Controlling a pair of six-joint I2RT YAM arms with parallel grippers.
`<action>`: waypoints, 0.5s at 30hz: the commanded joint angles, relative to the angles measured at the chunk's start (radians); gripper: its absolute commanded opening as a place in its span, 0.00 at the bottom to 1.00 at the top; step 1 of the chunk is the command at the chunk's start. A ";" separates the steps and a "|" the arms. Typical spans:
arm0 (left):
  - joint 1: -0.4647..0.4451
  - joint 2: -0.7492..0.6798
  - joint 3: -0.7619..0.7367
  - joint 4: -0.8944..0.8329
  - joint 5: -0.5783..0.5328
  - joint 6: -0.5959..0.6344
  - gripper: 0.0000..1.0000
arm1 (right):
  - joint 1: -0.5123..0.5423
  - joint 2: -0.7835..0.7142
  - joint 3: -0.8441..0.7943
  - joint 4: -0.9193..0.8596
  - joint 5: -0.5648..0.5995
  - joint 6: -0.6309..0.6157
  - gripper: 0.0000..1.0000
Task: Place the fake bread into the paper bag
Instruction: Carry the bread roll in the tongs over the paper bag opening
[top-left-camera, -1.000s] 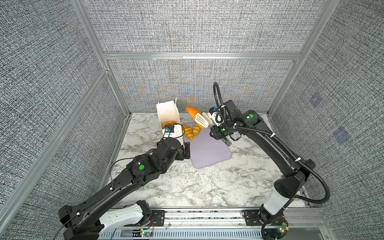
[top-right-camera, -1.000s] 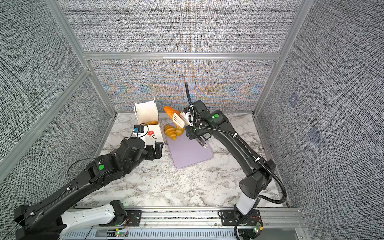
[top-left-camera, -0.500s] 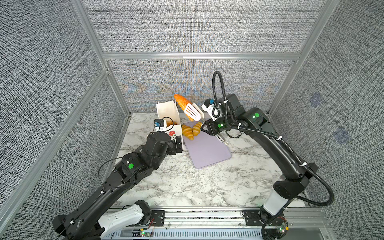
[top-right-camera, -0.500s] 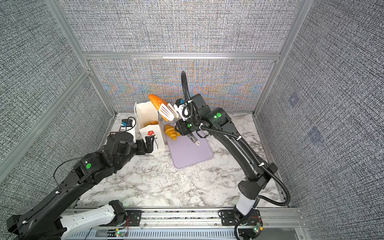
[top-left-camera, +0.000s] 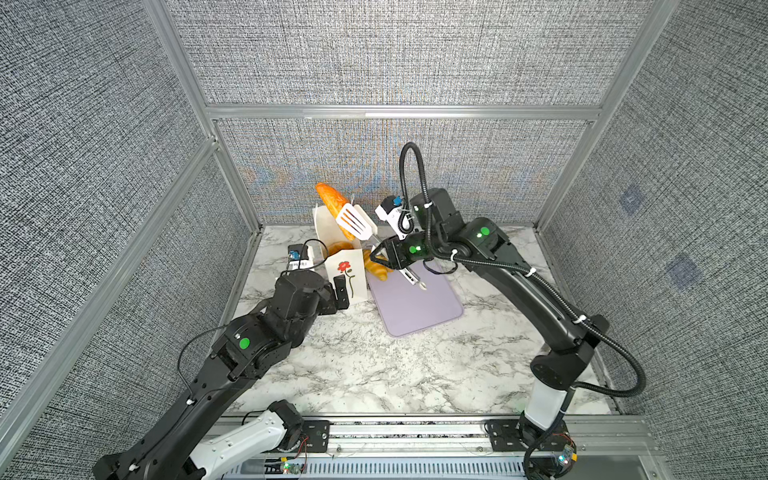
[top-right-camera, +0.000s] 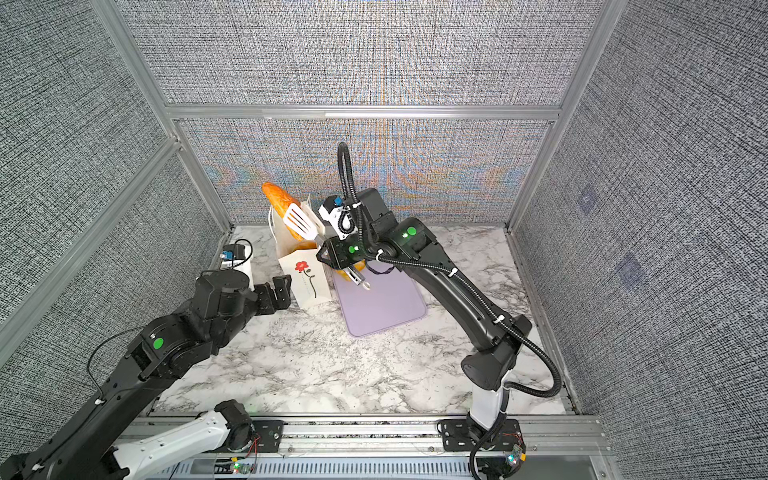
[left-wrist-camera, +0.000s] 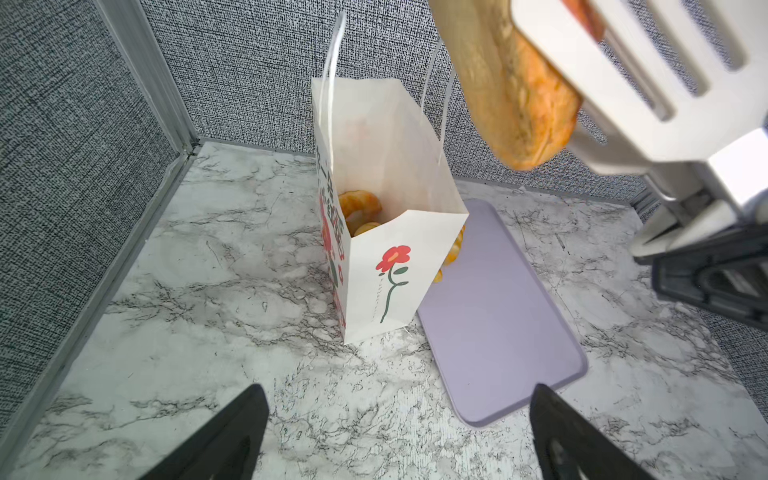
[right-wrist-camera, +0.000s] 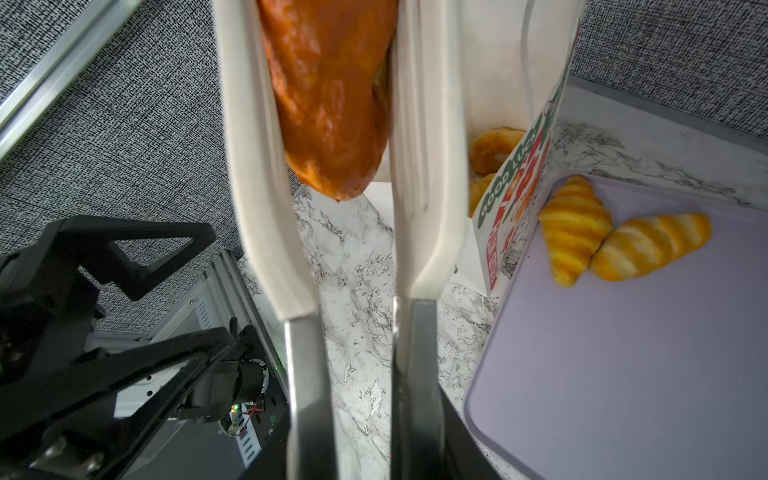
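1. A long orange-brown toy loaf (top-left-camera: 332, 199) is pinched in white slotted tongs (top-left-camera: 353, 222), gripped by the right gripper (top-left-camera: 380, 258), above the tall white flowered paper bag (left-wrist-camera: 399, 299).
2. The bag could be toppled if snagged by the loaf; the left gripper (left-wrist-camera: 395, 403) is spread wide beside it.
3. A golden ring pastry (left-wrist-camera: 359, 203) is seen inside; two striped croissants (right-wrist-camera: 575, 224) are left on a lilac tray (left-wrist-camera: 498, 332) alongside.
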 joint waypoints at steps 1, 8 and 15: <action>0.006 -0.010 -0.006 -0.033 -0.016 -0.016 0.99 | 0.008 0.008 0.019 0.069 -0.022 0.021 0.37; 0.011 -0.029 -0.020 -0.043 -0.017 -0.026 0.99 | 0.010 0.059 0.018 0.056 0.003 0.016 0.37; 0.011 -0.038 -0.038 -0.047 -0.007 -0.039 0.99 | 0.003 0.105 0.021 0.064 0.045 0.022 0.37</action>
